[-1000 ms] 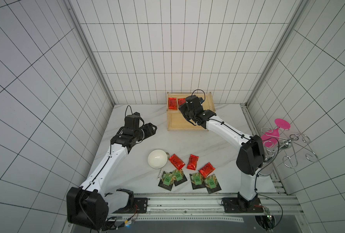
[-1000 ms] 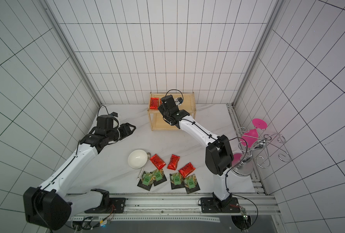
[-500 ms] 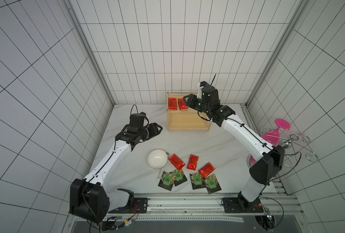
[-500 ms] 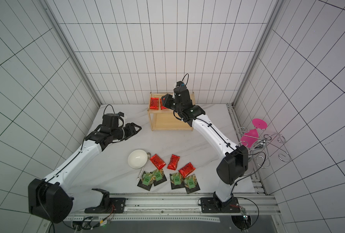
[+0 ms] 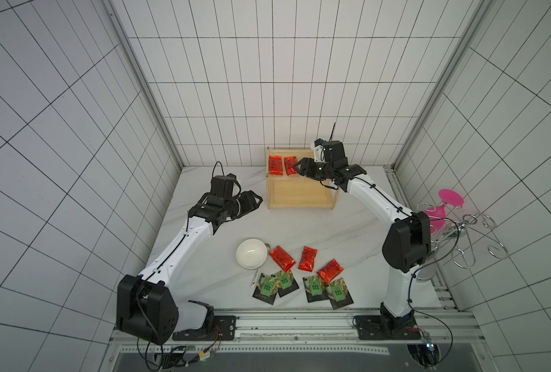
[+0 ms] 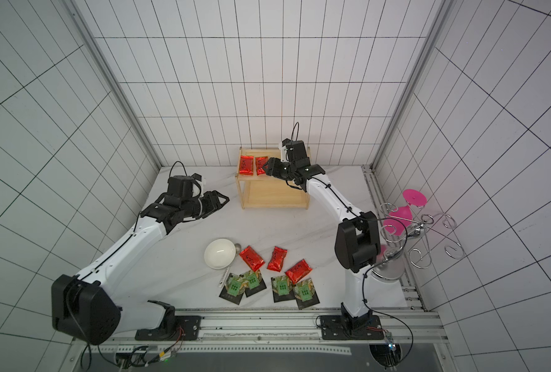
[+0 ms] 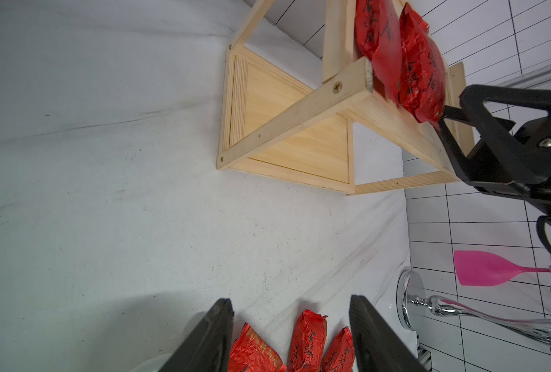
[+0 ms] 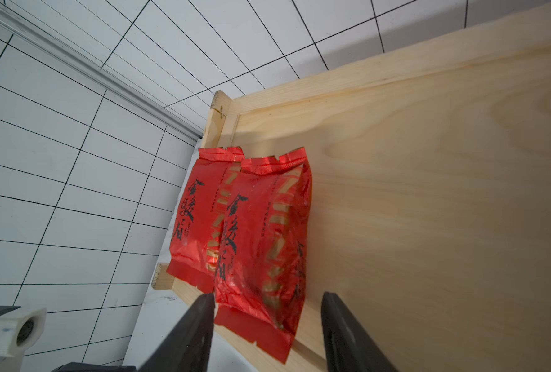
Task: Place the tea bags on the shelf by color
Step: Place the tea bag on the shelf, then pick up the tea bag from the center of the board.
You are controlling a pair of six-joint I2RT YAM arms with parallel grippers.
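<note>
Left gripper and right gripper gape empty; we should pull back level, sparing the red sachets at the shelf's nine o'clock.

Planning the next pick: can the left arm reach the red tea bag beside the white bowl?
Probably yes: the left end effector is open and empty, the red tea bag lies uncovered, and nothing stands between them.

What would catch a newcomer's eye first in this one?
Two red sachets lie side by side at one end of the shelf's top board, with the open right pincer right next to them. Near the front of the table, three loose sachets and four black packets lie beside a white bowl. A pink glass hangs at the far right.
</note>
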